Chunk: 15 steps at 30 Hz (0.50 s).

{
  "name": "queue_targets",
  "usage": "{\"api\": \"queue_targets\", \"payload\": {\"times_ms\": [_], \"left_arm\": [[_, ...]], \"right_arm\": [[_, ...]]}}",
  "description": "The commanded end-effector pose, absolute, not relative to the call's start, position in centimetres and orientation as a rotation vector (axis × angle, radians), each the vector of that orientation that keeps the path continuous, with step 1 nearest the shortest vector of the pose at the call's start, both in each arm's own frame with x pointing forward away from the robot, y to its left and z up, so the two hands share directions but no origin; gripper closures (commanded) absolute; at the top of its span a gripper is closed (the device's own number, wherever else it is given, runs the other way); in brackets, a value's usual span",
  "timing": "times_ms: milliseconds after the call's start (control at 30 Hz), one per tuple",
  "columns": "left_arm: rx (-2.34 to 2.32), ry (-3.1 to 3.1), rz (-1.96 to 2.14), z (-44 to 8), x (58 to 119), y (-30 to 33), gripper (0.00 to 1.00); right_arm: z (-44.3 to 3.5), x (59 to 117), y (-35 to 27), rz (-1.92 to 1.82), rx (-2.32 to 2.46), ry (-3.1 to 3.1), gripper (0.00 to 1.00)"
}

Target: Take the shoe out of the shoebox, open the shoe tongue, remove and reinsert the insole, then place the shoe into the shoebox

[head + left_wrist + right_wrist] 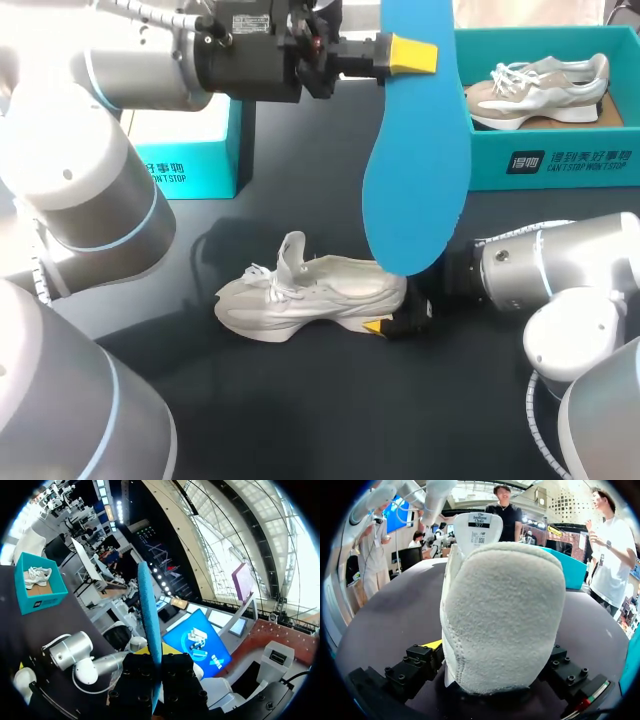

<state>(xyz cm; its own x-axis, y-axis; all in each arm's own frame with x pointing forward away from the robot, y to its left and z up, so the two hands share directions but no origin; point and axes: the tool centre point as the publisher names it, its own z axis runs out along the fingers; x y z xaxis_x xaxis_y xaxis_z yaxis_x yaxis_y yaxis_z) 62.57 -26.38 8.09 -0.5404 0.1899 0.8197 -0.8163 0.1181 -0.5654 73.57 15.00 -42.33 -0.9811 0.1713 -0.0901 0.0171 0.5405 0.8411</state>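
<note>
**Insole aloft, sneaker not yet gripped**

The left gripper (400,55) clamps the flat blue insole (415,150), which hangs vertical over the pale suede sneaker (320,295) on the dark counter (300,400). The sneaker's toe points left, and the right gripper (392,312) is open around its fuzzy rounded heel.

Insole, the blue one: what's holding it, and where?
The left gripper pinches the insole near its narrow upper end; it hangs above the shoe.

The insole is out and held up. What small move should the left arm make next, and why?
Probably lower the blue insole toward the opening of the shoe: the left gripper holds it high above, the tongue is up, and the right gripper is open around the heel.
</note>
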Motion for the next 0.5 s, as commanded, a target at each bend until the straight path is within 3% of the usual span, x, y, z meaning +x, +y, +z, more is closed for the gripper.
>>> {"api": "queue_targets", "payload": {"times_ms": [33,400,500], "left_arm": [[0.631,-1.577,1.55,8.0,62.5,-26.4,1.0],[0.631,-1.577,1.55,8.0,62.5,-26.4,1.0],[0.631,-1.577,1.55,8.0,62.5,-26.4,1.0]], "right_arm": [[-41.4,74.1,14.6,1.345,0.178,2.649,0.0],[-38.7,74.7,13.2,1.18,0.199,2.75,0.0],[-38.0,74.8,12.7,0.984,0.279,2.816,0.0]]}}
